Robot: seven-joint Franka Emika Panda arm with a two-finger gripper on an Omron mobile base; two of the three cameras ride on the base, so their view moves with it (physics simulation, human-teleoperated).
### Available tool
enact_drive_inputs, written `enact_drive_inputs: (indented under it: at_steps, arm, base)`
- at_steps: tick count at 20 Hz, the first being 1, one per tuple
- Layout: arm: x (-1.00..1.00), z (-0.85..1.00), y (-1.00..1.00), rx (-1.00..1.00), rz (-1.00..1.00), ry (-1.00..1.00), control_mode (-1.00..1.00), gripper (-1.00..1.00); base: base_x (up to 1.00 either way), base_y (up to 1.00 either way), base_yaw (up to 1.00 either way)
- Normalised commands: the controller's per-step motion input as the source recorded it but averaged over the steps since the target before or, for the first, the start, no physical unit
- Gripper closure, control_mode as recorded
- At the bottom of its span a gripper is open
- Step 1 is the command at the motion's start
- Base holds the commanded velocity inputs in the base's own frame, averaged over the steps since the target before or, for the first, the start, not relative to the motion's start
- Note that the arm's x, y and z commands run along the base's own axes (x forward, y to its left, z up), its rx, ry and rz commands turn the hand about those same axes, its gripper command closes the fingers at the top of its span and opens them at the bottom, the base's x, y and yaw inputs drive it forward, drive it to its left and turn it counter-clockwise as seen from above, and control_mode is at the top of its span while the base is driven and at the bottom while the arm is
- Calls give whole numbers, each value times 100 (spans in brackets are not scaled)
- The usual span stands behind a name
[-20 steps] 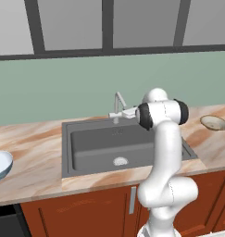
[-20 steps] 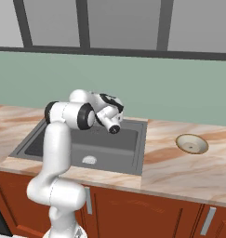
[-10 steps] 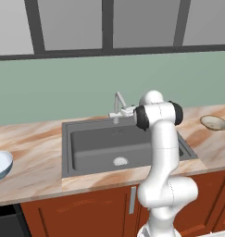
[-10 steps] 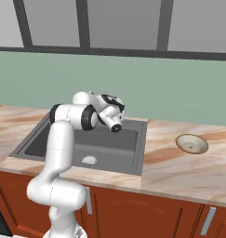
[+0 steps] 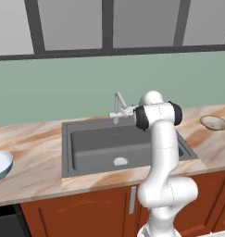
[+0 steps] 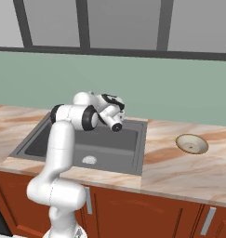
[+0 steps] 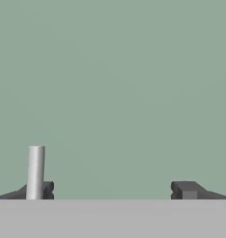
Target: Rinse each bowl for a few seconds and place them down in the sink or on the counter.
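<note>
The pale blue-white bowl (image 5: 0, 165) sits on the counter (image 5: 35, 152) at the far left, cut off by the frame edge. The beige bowl (image 5: 214, 122) (image 6: 192, 143) rests on the counter (image 6: 179, 169) right of the sink (image 5: 109, 155) (image 6: 126, 158). My gripper (image 5: 126, 111) is held level over the sink's back edge, right beside the silver tap (image 5: 118, 104). In the hand view the gripper (image 7: 115, 190) is open and faces the green wall. A silver rod of the tap (image 7: 35, 172) stands at the left fingertip (image 7: 45, 189), and nothing is between the fingers.
The sink has a round silver drain (image 5: 120, 161) (image 6: 89, 160). Reddish-brown cabinets (image 6: 147, 214) run under the counter. A green wall and dark-framed windows rise behind it. My white arm (image 5: 162, 152) stands over the sink's right half.
The arm's upper part has crept slightly left toward the tap. The gripper stays open, and both bowls lie where they were.
</note>
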Motion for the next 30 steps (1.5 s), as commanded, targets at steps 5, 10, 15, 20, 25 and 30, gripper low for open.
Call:
enact_drive_inputs:
  at_steps: [5,10,15,20,25,30]
  arm:
    - [13,-13,-12,1,-4,0,-100,100]
    - [0,-13,-29,4,-6,3,-100,100]
    - [0,-18,-43,6,-6,7,-100,100]
    - [0,-20,-50,8,-6,9,-100,100]
    - [-3,-23,-50,8,-6,9,-100,100]
    - [-11,-26,-47,8,-5,9,-100,100]
  base:
    - [0,0,0]
    - [0,0,0]
    - [0,0,0]
    - [0,0,0]
    - [0,0,0]
    - [0,0,0]
